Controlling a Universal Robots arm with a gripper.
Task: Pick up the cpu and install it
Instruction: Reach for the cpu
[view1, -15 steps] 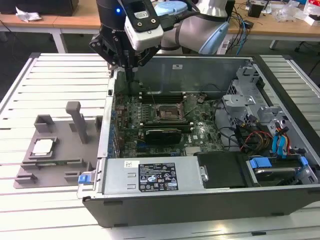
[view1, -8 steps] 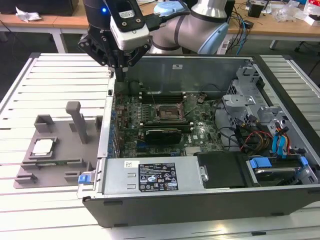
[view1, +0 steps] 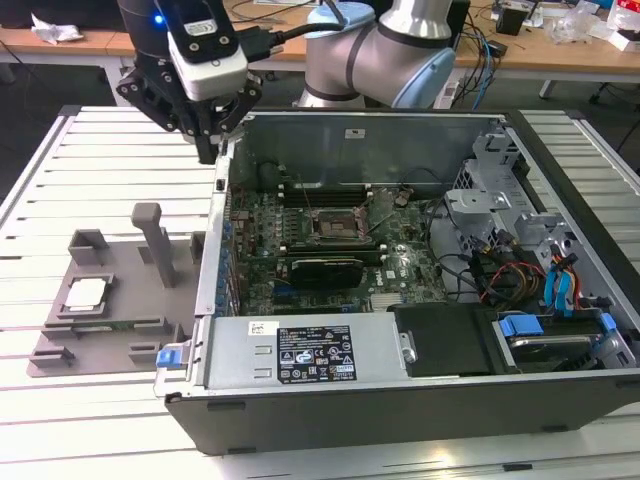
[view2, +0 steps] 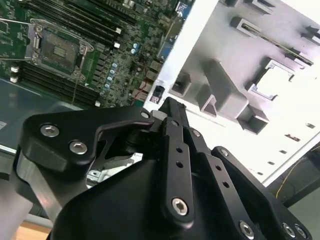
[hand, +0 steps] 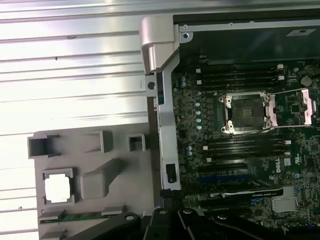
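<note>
The cpu is seen lying flat in a recess of the grey fixture plate, at the exterior view's left of the open computer case. The end effector is held above the case wall nearest the plate, clenched on nothing, well apart from the cpu.
</note>
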